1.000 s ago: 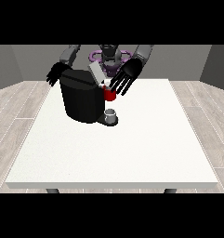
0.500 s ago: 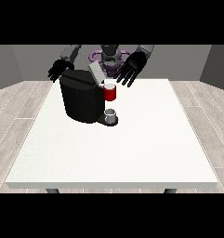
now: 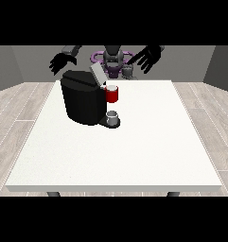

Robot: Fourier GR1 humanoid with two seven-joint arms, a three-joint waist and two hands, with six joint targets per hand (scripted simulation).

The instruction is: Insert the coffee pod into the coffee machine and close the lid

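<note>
Fingers spread and holding nothing: that is how the robot hand at the view's right hangs, raised above the far edge of the surface and well apart from the coffee machine. The robot hand at the view's left is likewise spread with nothing in it, lifted just behind and above the machine without touching it.

Lower down, the machine's lid stands tilted up and open, so the closing step looks undone. A red thing at the machine sits at the front, under the raised lid. Below it a small grey cup rests on the machine's base; what it holds I cannot tell.

A grey thing shows at the far edge near the robot's body; whether it is the coffee pod I cannot tell. Judging from this, neither the insertion nor the lid closing can be confirmed, and both hands are away from the work
</note>
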